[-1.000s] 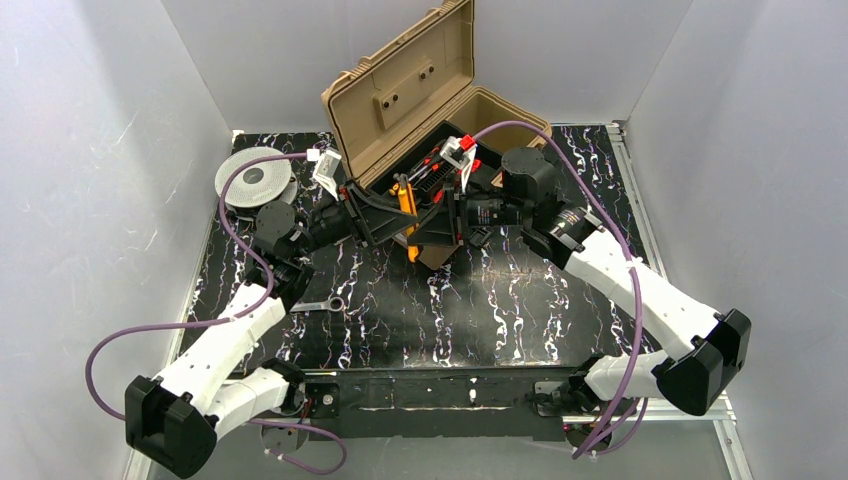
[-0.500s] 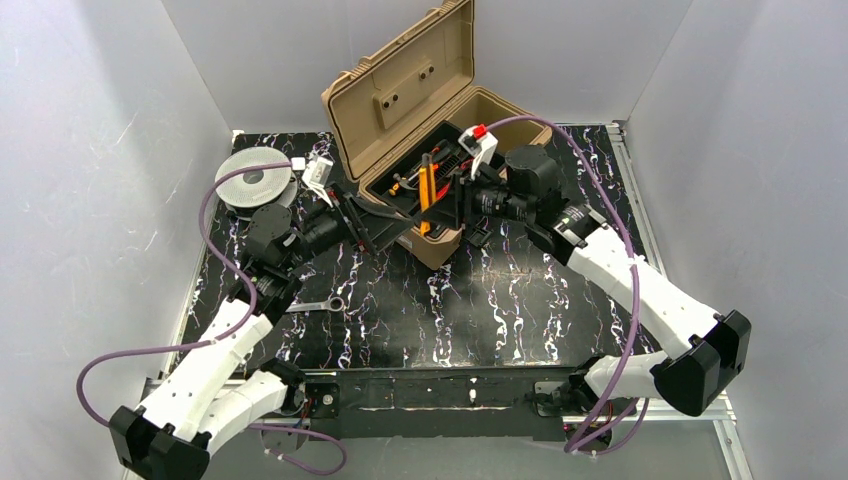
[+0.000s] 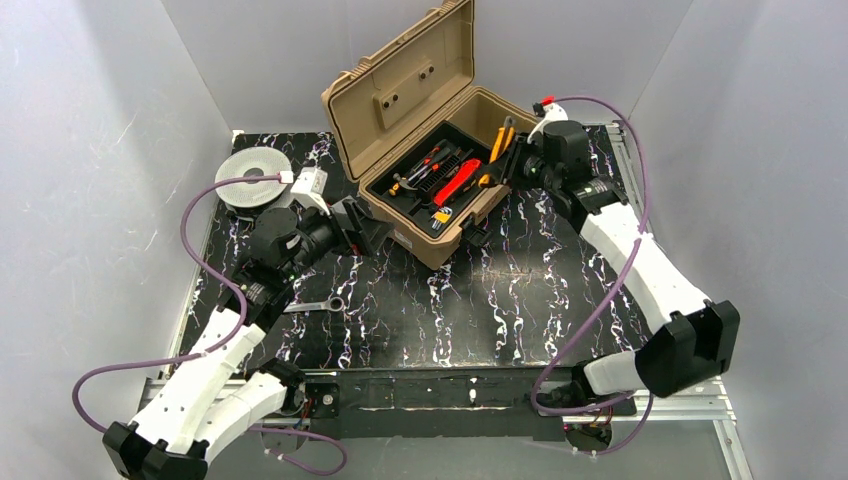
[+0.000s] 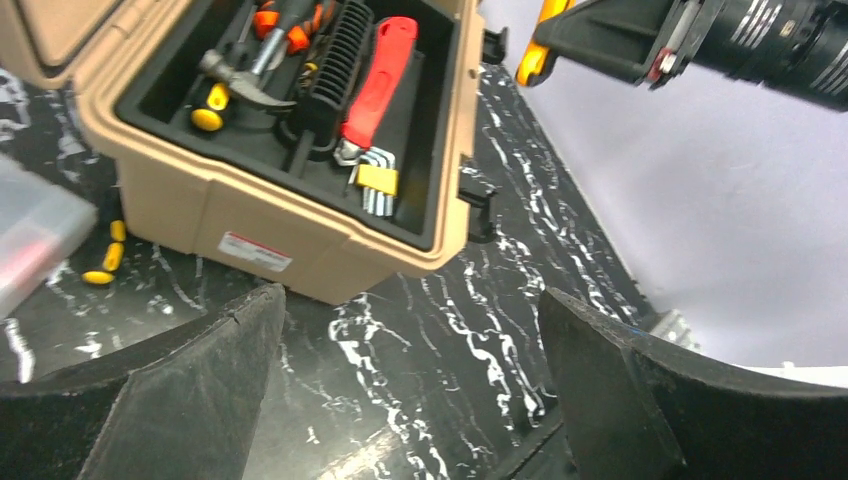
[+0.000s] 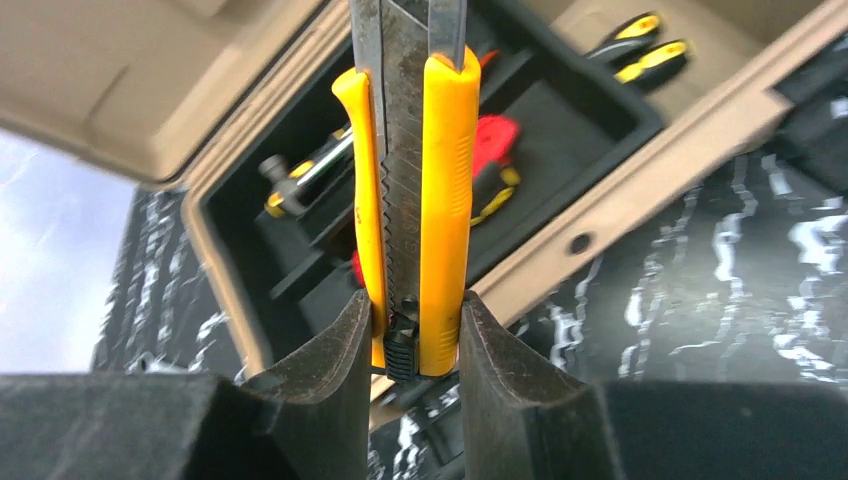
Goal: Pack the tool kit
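Observation:
The tan toolbox stands open at the back of the table, lid up. Its black tray holds a red-handled tool, a hammer and hex keys. My right gripper is shut on a yellow utility knife, gripping its rear end. It holds the utility knife over the box's right rim. My left gripper is open and empty, well above the table just left of and in front of the box.
A grey round spool lies at the back left. A silver wrench lies on the table beside the left arm. A clear plastic box and small yellow bits sit left of the toolbox.
The left gripper opened, let go of the yellow knife and drew back to the left. The right gripper kept the knife and swung it over to the box's right side.

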`<control>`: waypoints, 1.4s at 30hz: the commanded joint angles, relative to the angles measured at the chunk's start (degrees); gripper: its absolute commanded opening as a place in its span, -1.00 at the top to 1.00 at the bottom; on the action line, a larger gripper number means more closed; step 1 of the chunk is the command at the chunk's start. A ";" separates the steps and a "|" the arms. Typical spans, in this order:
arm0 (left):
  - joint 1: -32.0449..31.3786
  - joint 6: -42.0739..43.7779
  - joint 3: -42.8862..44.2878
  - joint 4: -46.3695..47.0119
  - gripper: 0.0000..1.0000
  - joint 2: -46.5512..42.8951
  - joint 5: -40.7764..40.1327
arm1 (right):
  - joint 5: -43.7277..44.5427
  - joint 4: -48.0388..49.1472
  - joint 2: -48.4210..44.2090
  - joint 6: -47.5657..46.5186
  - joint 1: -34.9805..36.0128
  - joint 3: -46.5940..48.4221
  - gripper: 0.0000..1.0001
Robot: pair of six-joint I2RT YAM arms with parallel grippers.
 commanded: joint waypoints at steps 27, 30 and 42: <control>0.30 9.80 7.35 -13.31 -0.96 4.33 -22.46 | 12.64 -8.89 43.00 -38.69 -7.25 47.69 0.67; 0.59 10.06 8.69 -13.64 -0.96 5.27 -22.60 | 8.23 -12.20 44.73 -35.64 -8.36 49.89 -0.32; 3.08 12.82 19.52 -14.91 -0.96 8.99 -22.87 | 10.03 -10.22 35.55 -26.46 -8.63 42.85 -0.64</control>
